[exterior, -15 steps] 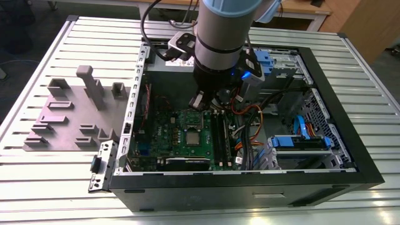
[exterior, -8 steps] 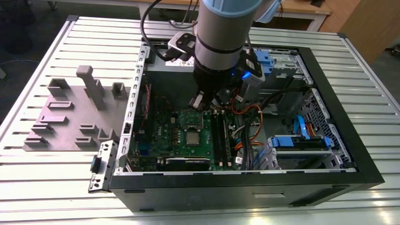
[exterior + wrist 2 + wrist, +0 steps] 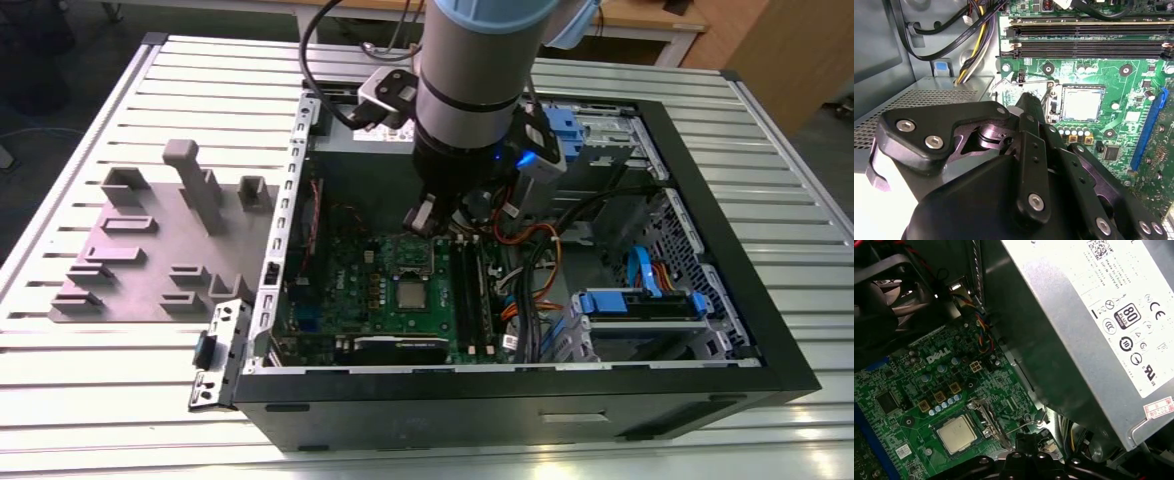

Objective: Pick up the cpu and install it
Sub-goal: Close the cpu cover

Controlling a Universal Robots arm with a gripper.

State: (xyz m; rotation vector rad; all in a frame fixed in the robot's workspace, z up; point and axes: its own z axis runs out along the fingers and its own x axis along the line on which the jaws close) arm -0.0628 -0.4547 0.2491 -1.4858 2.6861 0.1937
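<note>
Hovering inside the case (image 3: 694,150), the claw (image 3: 447,218) hangs just beside the socket. The cpu (image 3: 956,434) sits in that socket (image 3: 1082,104). Whether the claw is parted or closed, I cannot tell.

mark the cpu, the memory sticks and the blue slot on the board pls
Small square silver-grey cpu (image 3: 956,433): first wrist view, middle of its metal top.
Long black memory sticks (image 3: 1089,48): second wrist view, mid-length of the nearer stick.
Long blue plastic expansion slot (image 3: 1149,130): second wrist view, middle of its body.

Matt silver metal cpu (image 3: 956,433); glossy green circuit board (image 3: 899,405).
</note>
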